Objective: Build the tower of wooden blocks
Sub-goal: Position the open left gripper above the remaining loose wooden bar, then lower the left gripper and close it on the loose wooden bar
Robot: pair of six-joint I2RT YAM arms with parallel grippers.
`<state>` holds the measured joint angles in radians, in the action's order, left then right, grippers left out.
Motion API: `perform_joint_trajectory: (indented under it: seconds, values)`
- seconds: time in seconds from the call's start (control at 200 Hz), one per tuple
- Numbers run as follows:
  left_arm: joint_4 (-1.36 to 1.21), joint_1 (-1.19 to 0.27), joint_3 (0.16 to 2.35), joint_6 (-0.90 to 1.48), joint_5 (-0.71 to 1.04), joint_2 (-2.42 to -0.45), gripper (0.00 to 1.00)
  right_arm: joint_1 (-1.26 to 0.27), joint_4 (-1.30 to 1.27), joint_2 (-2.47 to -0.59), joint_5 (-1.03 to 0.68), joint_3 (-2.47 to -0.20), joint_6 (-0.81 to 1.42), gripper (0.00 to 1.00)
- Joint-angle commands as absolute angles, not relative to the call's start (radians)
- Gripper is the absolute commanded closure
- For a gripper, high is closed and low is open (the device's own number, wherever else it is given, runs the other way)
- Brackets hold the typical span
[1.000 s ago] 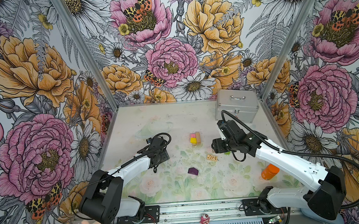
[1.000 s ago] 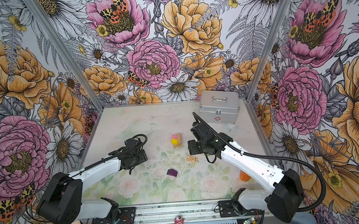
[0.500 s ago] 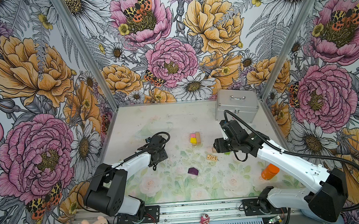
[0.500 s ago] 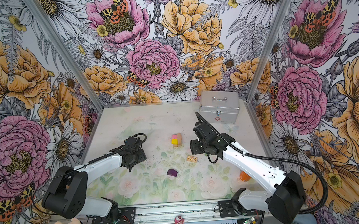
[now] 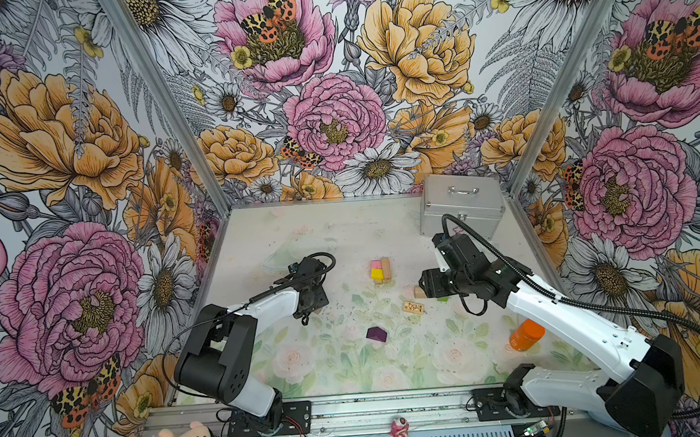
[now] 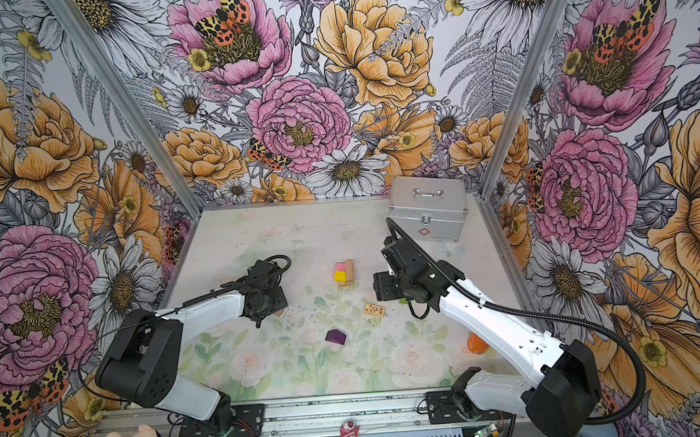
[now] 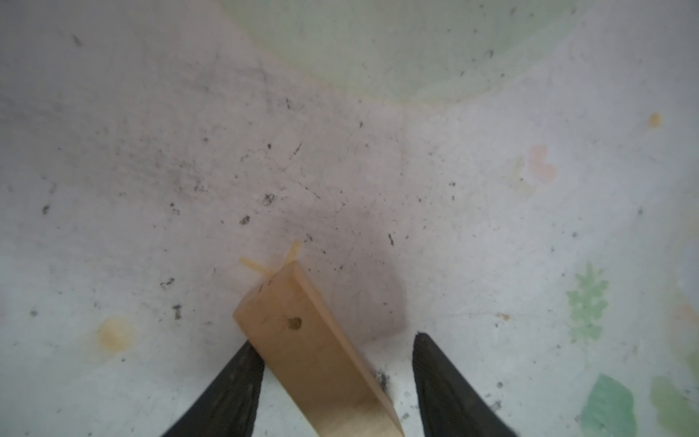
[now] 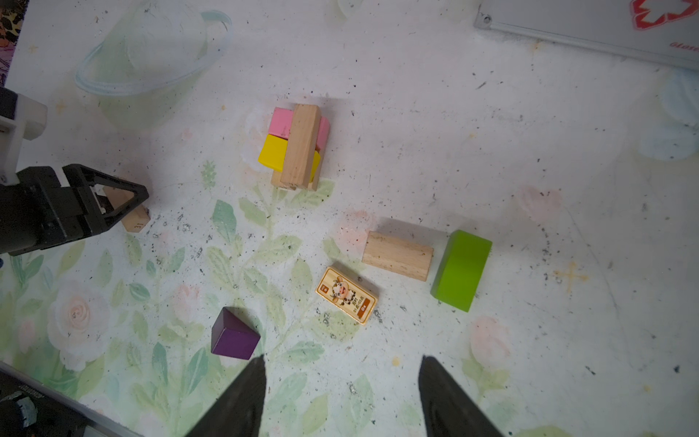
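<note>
Left tool (image 7: 334, 339) straddles a tan plank (image 7: 299, 329), jaws apart; the plank lies skewed against one jaw. Right tool (image 8: 342, 357) gapes, empty.

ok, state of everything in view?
tan plank, between fingers of left gripper, unclamped
left gripper, open
right gripper, open, empty
tower, three layers, unfinished
purple block, loose, unstacked
green block, loose, unstacked
tan block, loose, flat
picture tile, flat, face up
silver case, shut

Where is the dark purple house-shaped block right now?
In a top view the purple block lies alone on the mat near the centre, just below-left of the cow-printed block and nearer the robot than the pink-and-yellow stack.
</note>
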<state>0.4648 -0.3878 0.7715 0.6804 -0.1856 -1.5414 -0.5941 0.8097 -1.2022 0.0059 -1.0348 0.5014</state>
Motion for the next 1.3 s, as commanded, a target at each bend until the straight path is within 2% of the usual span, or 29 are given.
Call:
perform_joint_trajectory:
  seconds: [0.0, 0.26, 0.42, 0.695, 0.906, 1.121, 1.296]
  values:
    - [0.451, -0.389, 0.789, 0.676, -0.160, -1.551, 0.41, -0.586, 0.791, -1.185, -0.015, -1.025, 0.482, 0.34]
    - [0.462, -0.411, 0.808, 0.678, -0.160, -1.582, 0.50, -0.578, 0.790, -1.173, -0.038, -1.016, 0.485, 0.33]
    - [0.469, -0.422, 0.815, 0.674, -0.166, -1.595, 0.61, -0.575, 0.792, -1.161, -0.052, -1.011, 0.494, 0.31]
    - [0.478, -0.440, 0.820, 0.666, -0.169, -1.605, 0.67, -0.576, 0.792, -1.144, -0.059, -0.999, 0.508, 0.30]
    - [0.498, -0.464, 0.828, 0.662, -0.181, -1.602, 0.67, -0.576, 0.792, -1.143, -0.069, -0.999, 0.517, 0.29]
    - [0.527, -0.492, 0.825, 0.667, -0.202, -1.578, 0.56, -0.575, 0.792, -1.140, -0.077, -0.997, 0.521, 0.28]
    - [0.527, -0.503, 0.807, 0.675, -0.202, -1.550, 0.55, -0.575, 0.795, -1.132, -0.078, -0.995, 0.522, 0.28]
